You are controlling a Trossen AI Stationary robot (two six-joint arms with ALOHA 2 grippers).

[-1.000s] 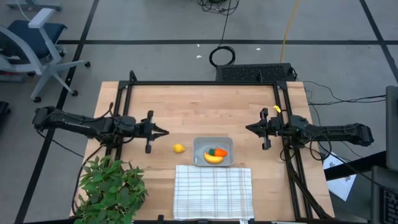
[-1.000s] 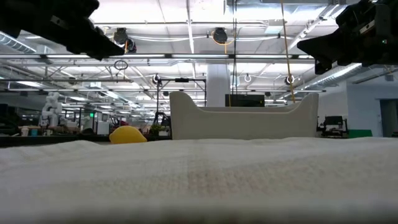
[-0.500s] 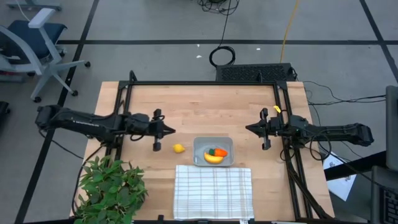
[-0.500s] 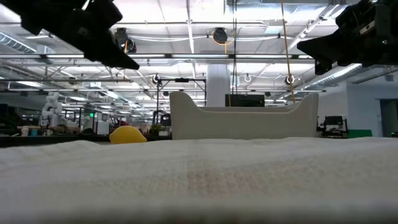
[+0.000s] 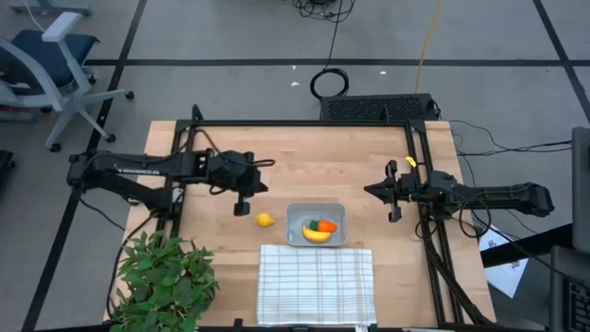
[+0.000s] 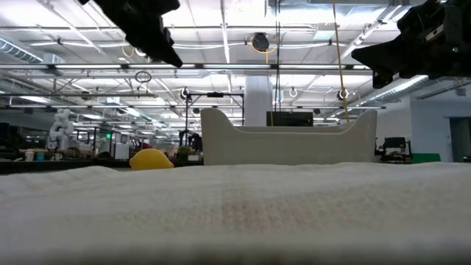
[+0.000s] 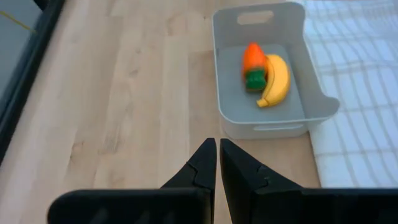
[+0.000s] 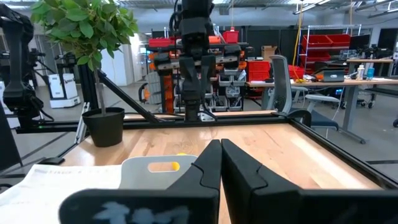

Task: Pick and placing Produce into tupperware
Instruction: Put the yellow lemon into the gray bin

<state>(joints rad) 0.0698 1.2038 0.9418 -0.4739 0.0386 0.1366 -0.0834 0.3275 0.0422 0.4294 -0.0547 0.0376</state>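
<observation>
The round yellow fruit [image 5: 265,219] lies on the wooden table, left of the grey tupperware [image 5: 297,214]. Inside the tupperware [image 7: 227,74] lie the banana [image 7: 275,79] and the orange carrot [image 7: 252,62] with its green top. My left gripper [image 5: 262,187] is shut and holds nothing. It hangs in the air, slanting down, above the table just beyond the fruit; its fingertips [image 7: 217,149] point toward the tupperware. My right gripper [image 5: 369,191] is shut and holds nothing, level above the table to the right of the tupperware [image 8: 155,171].
A white checked cloth [image 5: 316,284] lies at the near edge, just in front of the tupperware. A leafy green plant [image 5: 166,281] stands at the near left corner. A black frame [image 5: 295,124] runs round the table's edges. Bare wood lies beyond the tupperware.
My left gripper has risen and gone toward the table's right edge, closer to the fruit and the tupperware, and has tipped from nearly level to slanting down. It has stayed shut. The fruit and the tupperware have not moved.
</observation>
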